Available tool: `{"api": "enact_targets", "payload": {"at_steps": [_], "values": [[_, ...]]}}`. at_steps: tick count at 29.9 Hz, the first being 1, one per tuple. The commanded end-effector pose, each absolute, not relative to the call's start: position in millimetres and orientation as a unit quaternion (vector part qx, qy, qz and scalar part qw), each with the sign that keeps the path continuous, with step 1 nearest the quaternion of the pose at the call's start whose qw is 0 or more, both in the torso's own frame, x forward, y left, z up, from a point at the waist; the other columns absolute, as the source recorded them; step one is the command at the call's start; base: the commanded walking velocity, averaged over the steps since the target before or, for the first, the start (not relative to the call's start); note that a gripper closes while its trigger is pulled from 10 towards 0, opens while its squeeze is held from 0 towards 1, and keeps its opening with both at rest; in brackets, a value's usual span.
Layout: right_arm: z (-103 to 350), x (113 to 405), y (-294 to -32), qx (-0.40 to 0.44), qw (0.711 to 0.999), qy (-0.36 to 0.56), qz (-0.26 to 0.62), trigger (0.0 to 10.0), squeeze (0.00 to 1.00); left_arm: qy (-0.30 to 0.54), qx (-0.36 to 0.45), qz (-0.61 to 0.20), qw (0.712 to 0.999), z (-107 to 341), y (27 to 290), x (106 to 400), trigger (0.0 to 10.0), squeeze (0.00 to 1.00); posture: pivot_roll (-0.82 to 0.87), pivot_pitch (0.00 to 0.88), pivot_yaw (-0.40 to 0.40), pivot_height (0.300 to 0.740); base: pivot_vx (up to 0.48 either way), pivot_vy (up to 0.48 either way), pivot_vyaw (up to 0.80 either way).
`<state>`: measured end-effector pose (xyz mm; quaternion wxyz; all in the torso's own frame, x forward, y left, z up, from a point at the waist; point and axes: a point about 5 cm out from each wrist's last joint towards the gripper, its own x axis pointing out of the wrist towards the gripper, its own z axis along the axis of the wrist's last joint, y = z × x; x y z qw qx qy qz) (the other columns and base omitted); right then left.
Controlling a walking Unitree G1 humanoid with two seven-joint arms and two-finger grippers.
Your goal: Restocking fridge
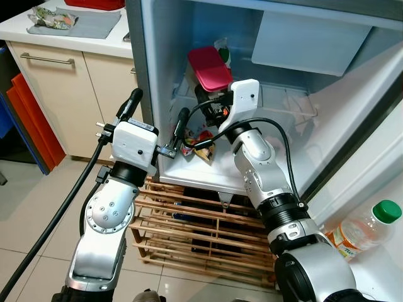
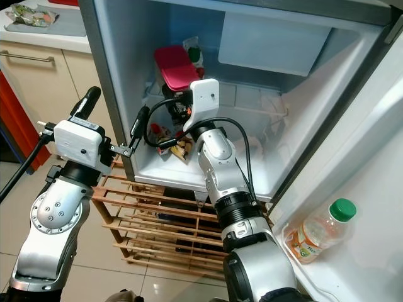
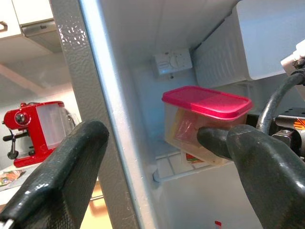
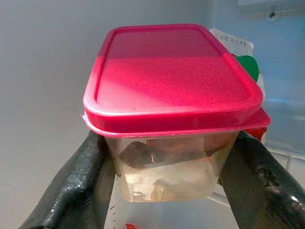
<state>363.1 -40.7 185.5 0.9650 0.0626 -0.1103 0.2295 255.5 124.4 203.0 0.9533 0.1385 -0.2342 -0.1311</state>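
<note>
Red-lidded clear tub (image 4: 172, 114) of food gripped by right pincer (image 4: 167, 183) inside fridge (image 1: 352, 126)

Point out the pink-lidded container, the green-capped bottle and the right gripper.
pink-lidded container (image 4: 174, 78), right wrist view, middle of the lid.
green-capped bottle (image 1: 365, 229), left eye view, clear body.
right gripper (image 4: 167, 179), right wrist view, midway between fingertips.

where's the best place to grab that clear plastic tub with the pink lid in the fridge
Grip the clear plastic tub with the pink lid across its two long side walls, just under the overhanging lid rim, coming in level from the open front of the fridge. The right pincer already straddles it that way; the rim would probably stop it slipping down, and the flat walls suit the fingers.
</note>
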Motion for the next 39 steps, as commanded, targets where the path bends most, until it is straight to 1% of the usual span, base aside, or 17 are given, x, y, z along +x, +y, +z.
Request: {"api": "enact_targets", "payload": {"at_steps": [1, 2, 3, 4, 5, 7, 8, 15, 18, 21, 22, 23, 24, 25, 29, 33, 39], "values": [[191.8, 363.4, -40.0, 0.053, 0.962, -0.125, 0.239, 0.0, 0.00, -0.239, 0.139, -0.148, 0.950, 205.0, 116.5, 252.8, 10.0, 0.00, 0.11, 0.000, -0.078, 0.740, 0.000, 0.000, 0.00], [190.3, 362.9, -45.1, 0.048, 0.963, -0.124, 0.235, 0.0, 0.00, -0.239, 0.140, -0.148, 0.950, 204.9, 116.5, 252.5, 10.0, 0.00, 0.11, 0.000, -0.080, 0.740, 0.000, 0.000, 0.00], [185.2, 360.0, -56.3, 0.042, 0.967, -0.118, 0.224, 0.0, 0.00, -0.238, 0.140, -0.147, 0.950, 204.7, 117.0, 252.0, 10.0, 0.00, 0.10, 0.000, -0.081, 0.740, 0.000, 0.000, 0.00], [185.2, 360.0, -56.3, 0.042, 0.967, -0.118, 0.224, 0.0, 0.00, -0.238, 0.140, -0.147, 0.950, 204.7, 117.0, 252.0, 10.0, 0.00, 0.10, 0.000, -0.081, 0.740, 0.000, 0.000, 0.00], [178.7, 354.0, -64.5, 0.041, 0.969, -0.109, 0.217, 0.0, 0.00, -0.238, 0.139, -0.146, 0.950, 204.6, 117.0, 251.5, 10.0, 0.00, 0.10, 0.000, -0.080, 0.740, 0.000, 0.000, 0.00], [176.2, 351.1, -67.0, 0.040, 0.970, -0.106, 0.216, 0.0, 0.00, -0.238, 0.138, -0.147, 0.950, 204.8, 116.8, 251.2, 10.0, 0.00, 0.09, 0.000, -0.079, 0.740, 0.000, 0.000, 0.00], [170.3, 342.7, -71.9, 0.038, 0.970, -0.099, 0.217, 0.0, 0.00, -0.237, 0.136, -0.150, 0.950, 204.6, 115.8, 250.4, 10.0, 0.00, 0.09, 0.000, -0.078, 0.740, 0.000, 0.000, 0.00], [155.7, 318.7, -89.0, 0.041, 0.977, -0.075, 0.196, 0.0, 0.00, -0.229, 0.128, -0.166, 0.951, 201.3, 111.4, 250.0, 10.0, 0.00, 0.05, 0.000, -0.062, 0.740, 0.000, 0.000, 0.00], [143.4, 317.4, -98.5, 0.029, 0.982, -0.047, 0.178, 0.0, 0.00, -0.221, 0.120, -0.175, 0.952, 199.0, 108.6, 252.2, 10.0, 0.00, 0.04, 0.000, -0.056, 0.740, 0.000, 0.000, 0.00], [133.3, 318.8, -101.5, 0.013, 0.984, -0.027, 0.176, 0.0, 0.00, -0.193, 0.101, -0.182, 0.959, 191.4, 107.2, 255.1, 10.0, 0.00, 0.04, 0.000, -0.051, 0.740, 0.000, 0.000, 0.00], [116.8, 321.0, -105.1, 0.009, 0.985, 0.016, 0.169, 0.0, 0.00, -0.131, 0.083, -0.195, 0.969, 171.7, 106.0, 260.7, 10.0, 0.00, 0.05, 0.000, -0.049, 0.740, 0.000, 0.000, 0.00], [116.8, 321.0, -105.1, 0.009, 0.985, 0.016, 0.169, 0.0, 0.00, -0.131, 0.083, -0.195, 0.969, 171.7, 106.0, 260.7, 10.0, 0.00, 0.05, 0.000, -0.049, 0.740, 0.000, 0.000, 0.00], [105.0, 321.5, -106.8, -0.001, 0.985, 0.049, 0.166, 0.0, 0.00, -0.099, 0.074, -0.197, 0.973, 160.7, 107.6, 263.0, 10.0, 0.00, 0.04, 0.000, -0.047, 0.740, 0.000, 0.000, 0.00], [101.2, 321.5, -107.4, -0.007, 0.985, 0.059, 0.164, 0.0, 0.00, -0.092, 0.072, -0.196, 0.974, 158.4, 108.7, 263.4, 10.0, 0.00, 0.04, 0.000, -0.046, 0.740, 0.000, 0.000, 0.00], [91.0, 323.2, -109.8, -0.022, 0.984, 0.084, 0.158, 0.0, 0.00, -0.087, 0.068, -0.199, 0.974, 156.6, 109.8, 261.1, 10.0, 0.00, 0.05, 0.000, -0.045, 0.740, 0.000, 0.000, 0.00], [79.1, 328.5, -114.2, -0.036, 0.986, 0.105, 0.126, 0.0, 0.00, -0.086, 0.070, -0.206, 0.972, 157.3, 108.0, 254.7, 10.0, 0.00, 0.06, 0.000, -0.052, 0.740, 0.000, 0.000, 0.00], [74.0, 336.9, -107.7, -0.046, 0.989, 0.106, 0.088, 0.0, 0.00, -0.081, 0.070, -0.213, 0.971, 156.5, 106.9, 241.4, 10.0, 0.00, 0.08, 0.000, -0.056, 0.740, 0.000, 0.000, 0.00]]}}
